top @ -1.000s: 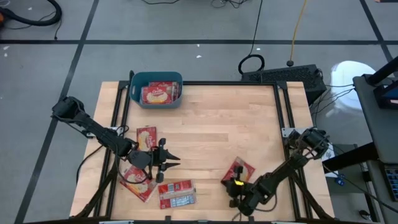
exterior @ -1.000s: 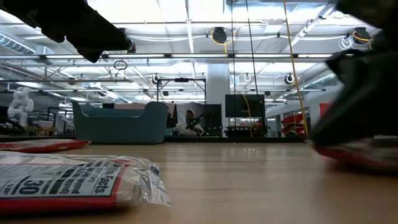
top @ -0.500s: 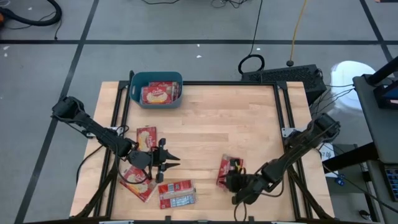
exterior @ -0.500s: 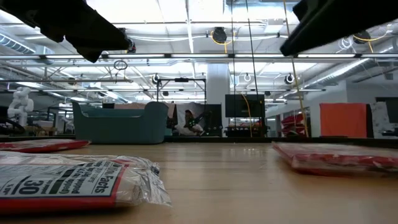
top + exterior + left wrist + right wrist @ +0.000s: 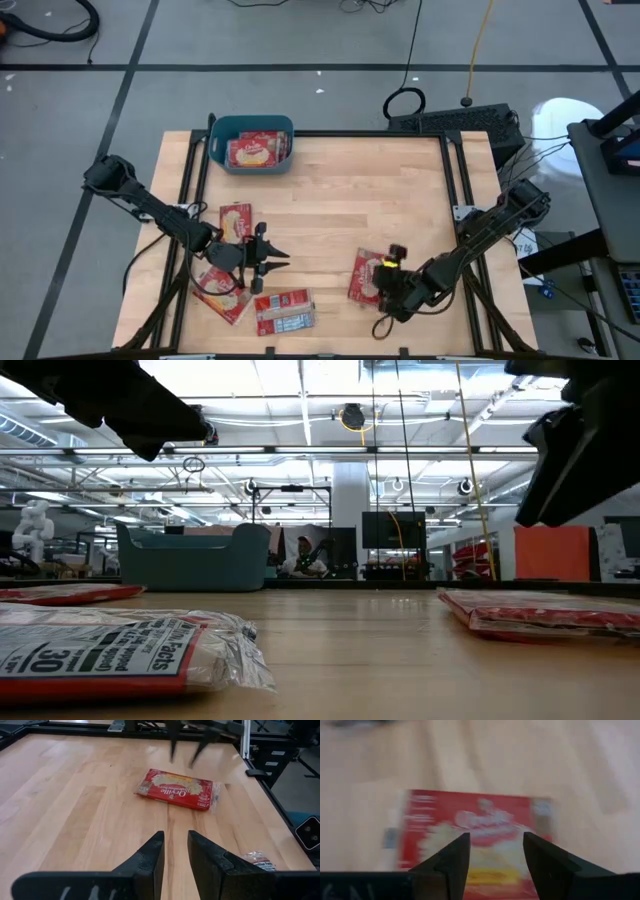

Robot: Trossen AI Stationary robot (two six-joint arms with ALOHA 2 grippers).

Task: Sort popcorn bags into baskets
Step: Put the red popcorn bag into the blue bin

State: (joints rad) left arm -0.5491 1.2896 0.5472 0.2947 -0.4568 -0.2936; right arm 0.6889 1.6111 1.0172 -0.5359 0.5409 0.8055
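1. High view: since a second ago the popcorn bag (image 5: 364,277) at the table's (image 5: 350,190) 5 o'clock has been shifted slightly toward the centre and turned; it is now seen lying flat and released. The right gripper (image 5: 385,285) has been lifted from the bag to a little above it, and its fingers are parted with nothing between them. The left gripper (image 5: 272,261) is unchanged at 8 o'clock, pointing toward the centre, its fingers slightly parted and empty. Three bags (image 5: 236,222) are seen around it; the teal basket (image 5: 250,143) at 11 o'clock holds more.

2. Low view: the dark blur that covered the right-hand bag (image 5: 545,612) earlier has been lifted, and the bag is exposed flat on the wood. The right arm (image 5: 590,440) is held above it.

3. Left wrist view: the left fingers (image 5: 148,855) are shown with a narrow gap, empty, aimed at the far bag (image 5: 176,788).

4. Right wrist view: the right fingers (image 5: 451,855) are spread over the bag (image 5: 475,820), not grasping it.
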